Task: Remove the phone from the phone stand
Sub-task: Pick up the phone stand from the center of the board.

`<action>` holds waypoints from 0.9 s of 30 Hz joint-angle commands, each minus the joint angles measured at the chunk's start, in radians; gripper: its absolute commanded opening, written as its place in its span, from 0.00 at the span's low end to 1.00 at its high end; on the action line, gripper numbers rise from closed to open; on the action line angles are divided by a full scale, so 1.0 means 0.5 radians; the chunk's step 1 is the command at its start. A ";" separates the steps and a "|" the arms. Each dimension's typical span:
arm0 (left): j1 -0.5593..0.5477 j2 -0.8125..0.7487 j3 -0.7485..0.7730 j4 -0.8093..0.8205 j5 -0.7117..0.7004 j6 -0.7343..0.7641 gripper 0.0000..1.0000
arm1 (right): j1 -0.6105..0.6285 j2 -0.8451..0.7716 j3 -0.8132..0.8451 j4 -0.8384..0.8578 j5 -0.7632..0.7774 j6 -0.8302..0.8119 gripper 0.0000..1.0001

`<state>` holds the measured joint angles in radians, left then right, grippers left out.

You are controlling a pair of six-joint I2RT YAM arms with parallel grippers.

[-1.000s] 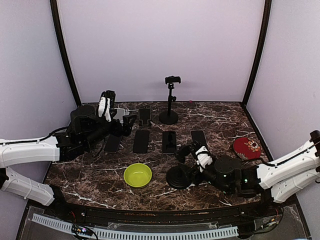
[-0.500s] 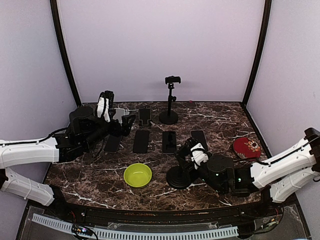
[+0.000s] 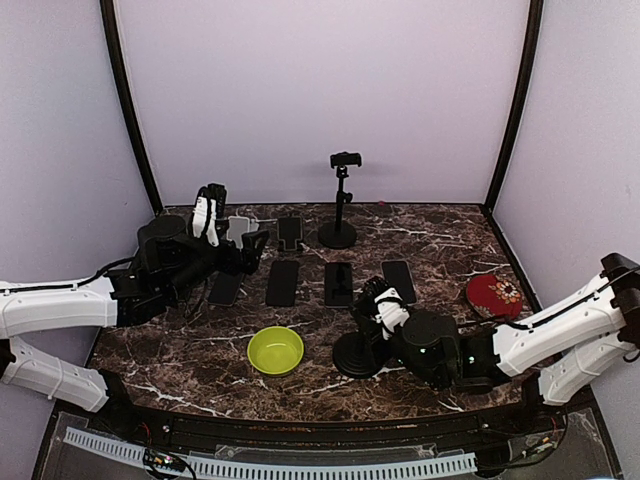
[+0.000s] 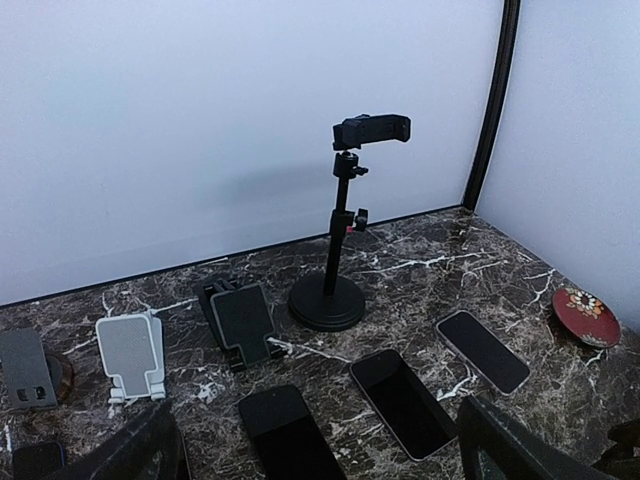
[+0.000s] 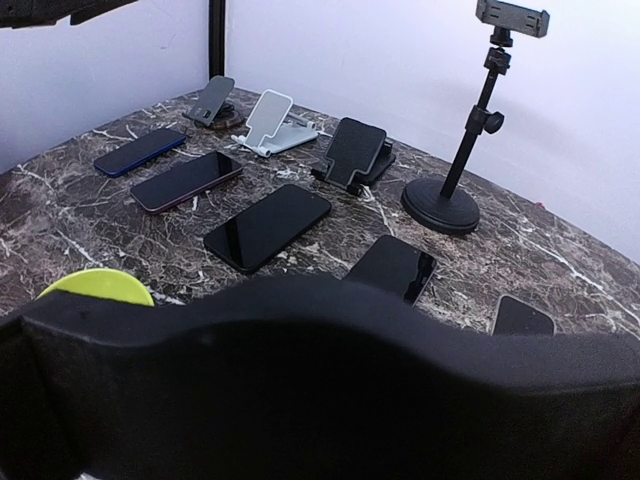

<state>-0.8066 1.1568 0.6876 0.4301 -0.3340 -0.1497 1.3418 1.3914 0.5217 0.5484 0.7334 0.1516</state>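
Observation:
A black phone stand with a round base (image 3: 356, 354) stands near the front, right of centre. My right gripper (image 3: 377, 306) is up against its top, and the dark piece there, which I take for the phone, is mostly covered by the gripper. In the right wrist view a wide black slab (image 5: 320, 390) fills the lower half and hides my fingers, so the jaws' state does not show. My left gripper (image 3: 250, 243) hovers at the back left, open and empty, with its fingertips (image 4: 500, 445) at the bottom corners of the left wrist view.
Several phones lie flat in a row (image 3: 283, 282) (image 3: 338, 283) (image 3: 398, 275). A tall clamp stand (image 3: 340, 200), a black folding stand (image 3: 290, 232) and a white one (image 4: 130, 352) stand behind. A green bowl (image 3: 276, 350) sits front centre, a red dish (image 3: 494, 296) at right.
My right arm has barely moved, keeping its gripper at the top of the near stand. The left arm has stayed in place.

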 commanded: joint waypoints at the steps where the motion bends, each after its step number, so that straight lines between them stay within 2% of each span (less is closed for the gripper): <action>1: 0.012 -0.068 -0.025 0.044 -0.028 0.026 0.99 | 0.018 -0.005 0.067 0.000 0.017 0.035 0.26; 10: 0.012 -0.074 -0.044 0.060 -0.041 0.018 0.99 | 0.016 -0.068 0.151 -0.078 0.026 0.024 0.14; 22: 0.012 -0.065 -0.058 0.075 -0.032 0.015 0.99 | 0.003 -0.284 0.234 -0.093 0.074 -0.060 0.12; 27: 0.012 -0.065 -0.064 0.082 -0.029 0.011 0.99 | -0.075 -0.377 0.308 -0.198 0.063 -0.063 0.12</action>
<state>-0.8066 1.1458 0.6704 0.4404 -0.3416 -0.1429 1.3327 1.2575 0.6102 0.4023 0.7387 0.1337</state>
